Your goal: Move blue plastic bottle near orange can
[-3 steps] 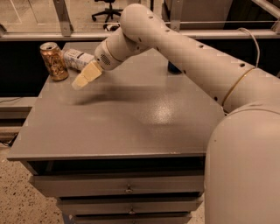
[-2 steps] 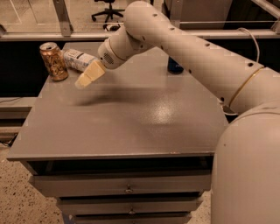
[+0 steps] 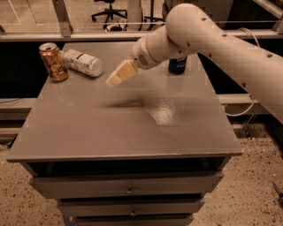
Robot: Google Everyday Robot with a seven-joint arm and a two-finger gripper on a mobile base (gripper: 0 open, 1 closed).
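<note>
Rightward from the blue plastic bottle (image 3: 82,63) has gone the gripper (image 3: 111,80), hovering above the counter (image 3: 132,128); clenched or released, I cannot tell. Bottle lies beside the orange can (image 3: 53,62).

Tool (image 3: 113,79) blurred above table (image 3: 132,137)

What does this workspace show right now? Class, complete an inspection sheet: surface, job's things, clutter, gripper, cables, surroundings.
Surface: grey table top, with a glare patch near its middle.
Job's things: blue plastic bottle lies on its side at the back left, close beside the upright orange can.
Clutter: dark blue can at the back, partly hidden by the arm.
Gripper: gripper hangs above the table, right of the bottle, carrying nothing.
Cables: pale cable off the table's right side.
Surroundings: drawers below, speckled floor, office chair behind.
</note>
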